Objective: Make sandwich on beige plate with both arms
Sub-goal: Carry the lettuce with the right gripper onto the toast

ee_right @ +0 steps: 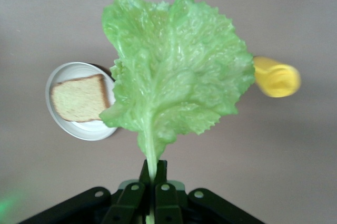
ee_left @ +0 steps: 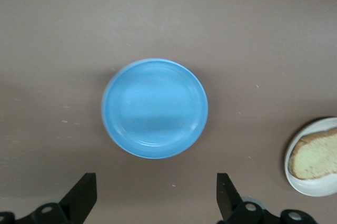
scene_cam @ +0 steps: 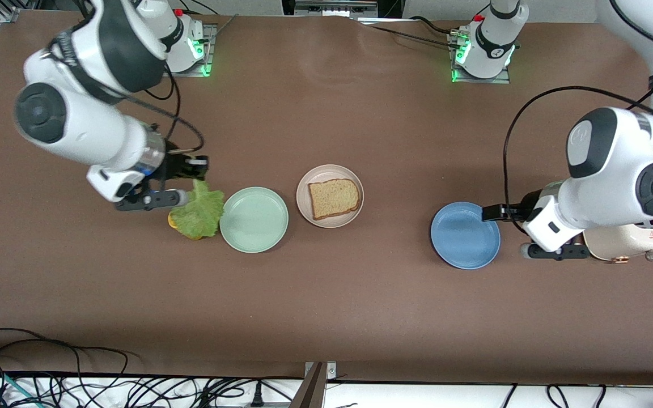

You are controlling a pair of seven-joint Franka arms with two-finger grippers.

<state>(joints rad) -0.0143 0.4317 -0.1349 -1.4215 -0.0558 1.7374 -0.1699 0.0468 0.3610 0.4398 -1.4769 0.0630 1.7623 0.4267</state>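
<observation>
Beige plate (scene_cam: 356, 212): mid-counter, one bread slice (scene_cam: 333, 198) | right gripper (scene_cam: 193, 177): jaws clamped on lettuce leaf (scene_cam: 198, 212), hiding most of yellow bottle (ee_right: 276, 77) | left gripper (ee_left: 157, 197): jaws apart over blue plate (scene_cam: 465, 235)

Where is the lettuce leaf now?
The lettuce leaf hangs from the shut right gripper, in the air beside the mint-green plate, toward the right arm's end of the table.

Bare table (scene_cam: 326, 113) lies open between the beige plate (scene_cam: 304, 195) and the bases. The mint-green plate (scene_cam: 254, 219) sits just beside it toward the right arm's end, with a yellow bottle (ee_right: 276, 76), seemingly lying down, under the hanging lettuce leaf (scene_cam: 197, 212).
</observation>
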